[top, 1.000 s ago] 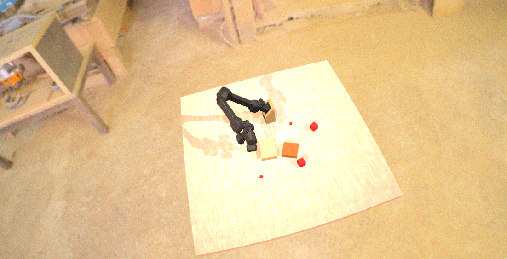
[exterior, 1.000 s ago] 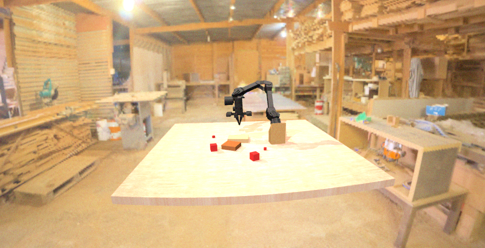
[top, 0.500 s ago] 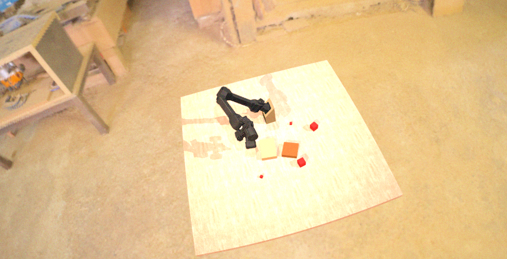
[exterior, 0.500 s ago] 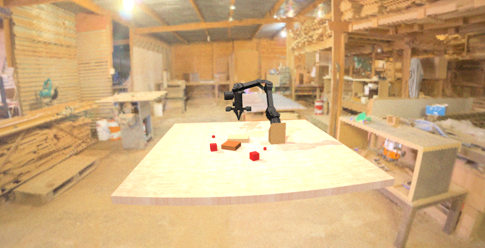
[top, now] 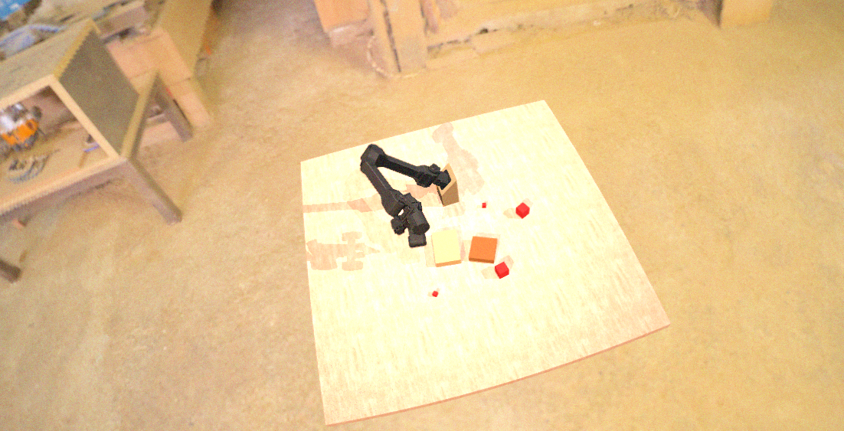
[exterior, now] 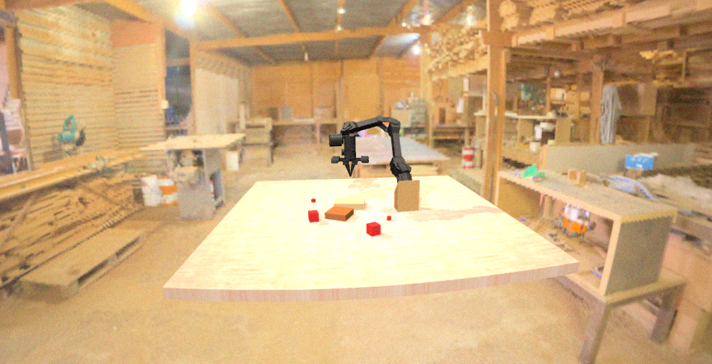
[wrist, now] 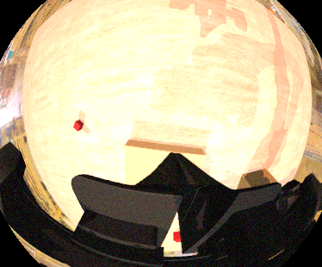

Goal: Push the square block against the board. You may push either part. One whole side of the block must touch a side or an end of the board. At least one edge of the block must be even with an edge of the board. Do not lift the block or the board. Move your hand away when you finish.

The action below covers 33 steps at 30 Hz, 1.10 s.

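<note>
The orange square block (top: 483, 249) (exterior: 338, 213) lies flat on the table (top: 413, 357) (exterior: 298, 262) (wrist: 113, 65). The pale yellow board (top: 446, 246) (exterior: 349, 202) (wrist: 134, 165) lies flat just left of it in the top view, with a narrow gap between them. My gripper (top: 417, 242) (exterior: 349, 171) (wrist: 174, 158) is shut and empty. It hangs above the table at the board's side away from the block, clear of both. In the wrist view the fingers hide most of the board, and the block is out of sight.
Two red cubes (top: 522, 210) (top: 502, 269) (exterior: 313, 215) (exterior: 373, 229) and two tiny red ones (top: 434, 294) (top: 483, 205) lie around the block and board. The arm's brown base pedestal (top: 449, 191) (exterior: 406, 195) (wrist: 252, 178) stands behind them.
</note>
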{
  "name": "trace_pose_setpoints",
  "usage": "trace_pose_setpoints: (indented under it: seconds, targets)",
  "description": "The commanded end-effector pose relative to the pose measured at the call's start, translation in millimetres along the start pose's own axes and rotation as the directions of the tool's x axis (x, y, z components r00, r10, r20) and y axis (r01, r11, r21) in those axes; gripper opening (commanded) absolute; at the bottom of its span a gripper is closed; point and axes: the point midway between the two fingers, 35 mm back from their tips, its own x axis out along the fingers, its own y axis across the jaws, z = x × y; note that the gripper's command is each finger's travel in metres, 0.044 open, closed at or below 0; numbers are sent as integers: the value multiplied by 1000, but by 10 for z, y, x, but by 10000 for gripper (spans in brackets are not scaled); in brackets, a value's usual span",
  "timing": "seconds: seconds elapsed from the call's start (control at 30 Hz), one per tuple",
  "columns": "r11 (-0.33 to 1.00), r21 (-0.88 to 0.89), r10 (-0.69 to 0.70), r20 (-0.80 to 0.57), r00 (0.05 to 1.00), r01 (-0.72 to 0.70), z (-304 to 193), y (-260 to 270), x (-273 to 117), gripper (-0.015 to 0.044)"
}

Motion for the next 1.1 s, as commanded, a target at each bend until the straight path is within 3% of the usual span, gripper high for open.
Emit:
trace_pose_setpoints:
  seconds: [0.0,0.23,0.53,1.07]
  targets:
    - [1000,3,0,0,1000,0,0,4,-3,0]
    - [1000,-23,0,-1,1000,0,-21,15,3,0]
    - [947,-320,-2,-7,1000,0,-319,194,42,0]
    - [640,-768,0,-21,1000,-16,-903,444,102,0]
